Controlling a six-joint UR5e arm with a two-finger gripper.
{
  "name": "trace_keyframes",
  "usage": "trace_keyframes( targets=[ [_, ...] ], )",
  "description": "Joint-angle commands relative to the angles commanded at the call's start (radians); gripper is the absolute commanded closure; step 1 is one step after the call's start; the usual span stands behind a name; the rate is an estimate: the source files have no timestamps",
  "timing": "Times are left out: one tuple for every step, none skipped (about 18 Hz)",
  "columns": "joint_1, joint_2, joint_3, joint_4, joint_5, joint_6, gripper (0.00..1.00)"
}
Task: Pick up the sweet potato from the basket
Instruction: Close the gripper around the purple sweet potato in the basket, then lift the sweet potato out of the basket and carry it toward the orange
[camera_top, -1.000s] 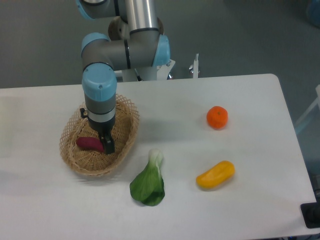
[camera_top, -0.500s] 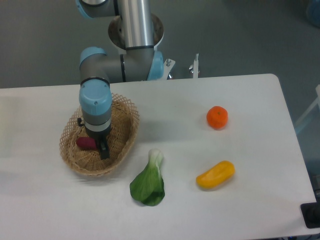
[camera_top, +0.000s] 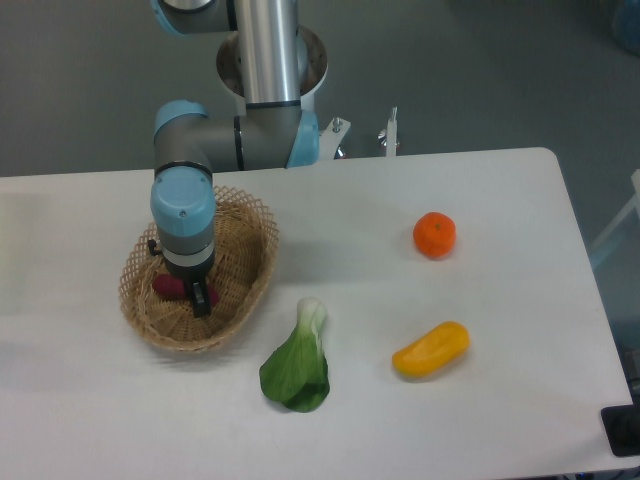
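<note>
your gripper is reaching straight down into the basket, which is sitting at about 9 o'clock on the table, and the sweet potato is lying inside it with only its left end showing beside the wrist. you can see a finger coming down at it, and the fingers are still wide apart, just starting to close. outside, the bok choy is lying at the basket's 4 o'clock, the yellow pepper beyond it, the orange at 3 o'clock.
</note>
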Motion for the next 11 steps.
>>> trace_keyframes(
  targets=[
    [0.002,0.002,0.002,0.0,-0.002,0.0,0.84],
    [0.002,0.006,0.006,0.0,-0.002,0.0,0.87],
    [0.003,0.012,0.012,-0.002,-0.003,0.0,0.87],
    [0.003,0.024,0.018,-0.006,-0.005,0.0,0.87],
    [0.005,0.04,0.023,-0.009,-0.006,-0.002,0.87],
    [0.009,0.055,0.025,-0.011,-0.008,-0.008,0.87],
    [0.015,0.072,0.028,-0.015,-0.008,-0.015,0.86],
    [0.021,0.092,0.029,-0.018,-0.008,-0.029,0.85],
    [0.035,0.118,0.029,-0.02,-0.006,-0.043,0.83],
    [0.049,0.141,0.031,-0.023,-0.005,-0.051,0.82],
    [0.067,0.162,0.032,-0.025,-0.003,-0.057,0.81]
  ],
)
